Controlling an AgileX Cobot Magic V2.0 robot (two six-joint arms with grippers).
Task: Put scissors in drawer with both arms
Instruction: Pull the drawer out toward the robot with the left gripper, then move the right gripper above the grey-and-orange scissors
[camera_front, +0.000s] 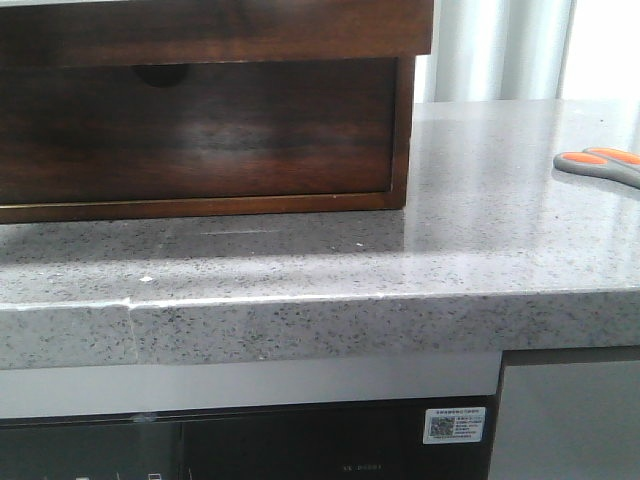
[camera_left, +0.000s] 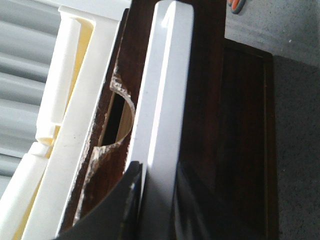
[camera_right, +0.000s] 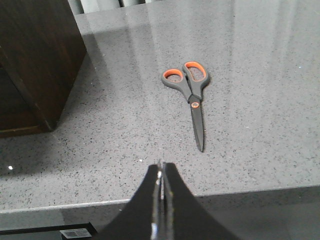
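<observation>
The scissors, grey with orange finger loops, lie flat on the speckled counter to the right of the wooden cabinet, blades toward the counter's front edge. Only their handles show at the right edge of the front view. The drawer juts forward at the top of the cabinet. In the left wrist view my left gripper is shut on the drawer's long white handle, one finger on each side. My right gripper is shut and empty, over the counter's front edge, short of the blade tips. Neither gripper appears in the front view.
Under the drawer is a second dark front with a half-round finger notch. The grey counter ends in a thick front edge, with a dark appliance and a white sticker below. Pale curtains hang behind.
</observation>
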